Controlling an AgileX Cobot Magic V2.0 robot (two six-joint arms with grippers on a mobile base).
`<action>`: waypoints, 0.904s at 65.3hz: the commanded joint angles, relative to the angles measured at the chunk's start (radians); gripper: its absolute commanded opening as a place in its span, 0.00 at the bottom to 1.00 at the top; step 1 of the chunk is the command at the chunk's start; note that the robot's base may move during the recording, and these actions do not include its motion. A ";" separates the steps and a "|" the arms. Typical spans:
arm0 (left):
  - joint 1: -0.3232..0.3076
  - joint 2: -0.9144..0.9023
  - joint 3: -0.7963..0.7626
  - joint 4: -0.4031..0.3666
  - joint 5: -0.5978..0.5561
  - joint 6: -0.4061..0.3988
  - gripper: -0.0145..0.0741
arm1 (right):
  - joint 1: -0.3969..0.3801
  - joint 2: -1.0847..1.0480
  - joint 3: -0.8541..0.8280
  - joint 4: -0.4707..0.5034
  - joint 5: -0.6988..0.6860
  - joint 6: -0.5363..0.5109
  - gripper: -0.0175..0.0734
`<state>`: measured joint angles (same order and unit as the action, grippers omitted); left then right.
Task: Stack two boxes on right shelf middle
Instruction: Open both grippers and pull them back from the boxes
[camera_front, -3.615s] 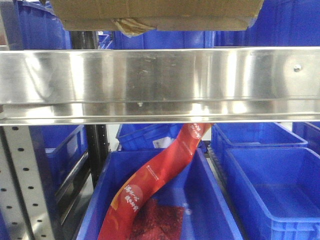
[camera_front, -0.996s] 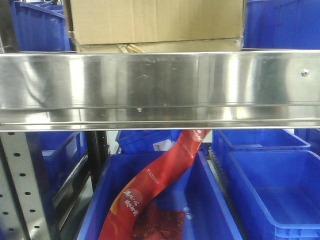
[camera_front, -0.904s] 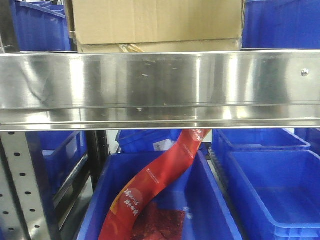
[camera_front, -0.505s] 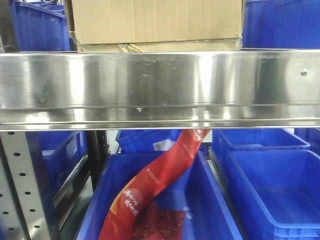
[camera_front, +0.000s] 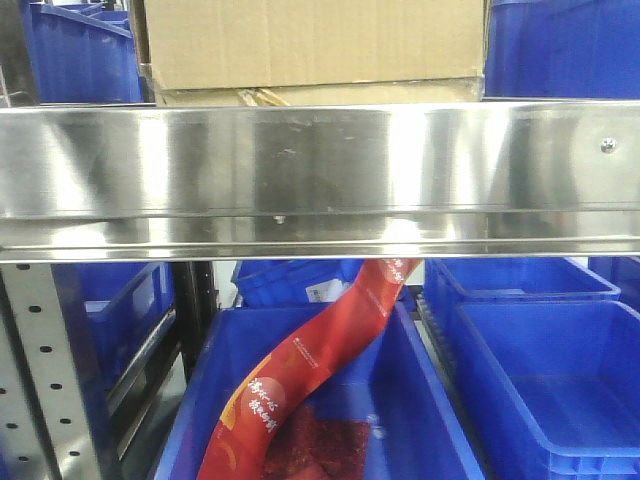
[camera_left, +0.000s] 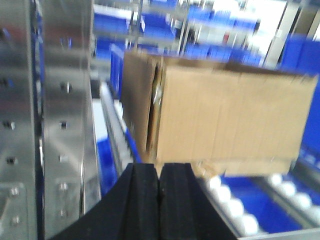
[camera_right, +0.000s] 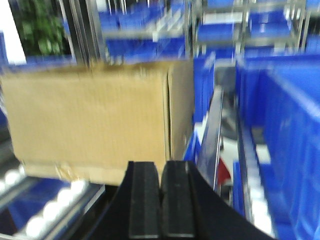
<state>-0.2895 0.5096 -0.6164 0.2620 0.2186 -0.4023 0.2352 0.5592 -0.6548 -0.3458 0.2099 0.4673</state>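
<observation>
Left edge, front view: perforated steel upright (camera_front: 40, 370) under the shiny stainless-steel shelf front rail (camera_front: 320, 175), which spans the full width, with a rivet (camera_front: 608, 146) near its right end.

Left wrist view: riveted steel upright (camera_left: 30, 115) far left. Left gripper (camera_left: 159, 192), black pads pressed flat together, nothing between them, sits clear of the load. Ahead of it, the plain brown corrugated cardboard box (camera_left: 220, 120) on the white rollers (camera_left: 250, 215) of the shelf deck; a thinner cardboard layer pokes out under its bottom edge. Blur is heavy, so I cannot tell whether that layer is the second box.

Centre, front view: the same brown box (camera_front: 312, 42) sits directly behind and above the rail, upright, with a second cardboard edge (camera_front: 320, 95) beneath it and a bit of yellow-brown tape (camera_front: 262, 97) at the bottom left. Below the shelf, a red printed strip (camera_front: 320, 370) hangs into a blue plastic bin (camera_front: 440, 430).

Right wrist view: box (camera_right: 95, 120) on the left, blue bins (camera_right: 285, 145) on the right. Right gripper (camera_right: 161, 200) also has its pads pressed together, empty, and is not touching the box.
</observation>
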 joint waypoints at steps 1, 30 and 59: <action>0.004 -0.051 0.004 0.006 -0.026 -0.006 0.04 | -0.008 -0.027 0.003 -0.014 -0.025 0.003 0.02; 0.004 -0.140 0.004 0.006 -0.026 -0.006 0.04 | -0.008 -0.040 0.003 -0.014 -0.061 0.003 0.02; 0.004 -0.140 0.004 0.006 -0.026 -0.006 0.04 | -0.300 -0.284 0.348 0.355 -0.182 -0.537 0.02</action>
<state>-0.2890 0.3748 -0.6125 0.2644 0.2122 -0.4023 -0.0108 0.3149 -0.3726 -0.0138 0.0886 -0.0536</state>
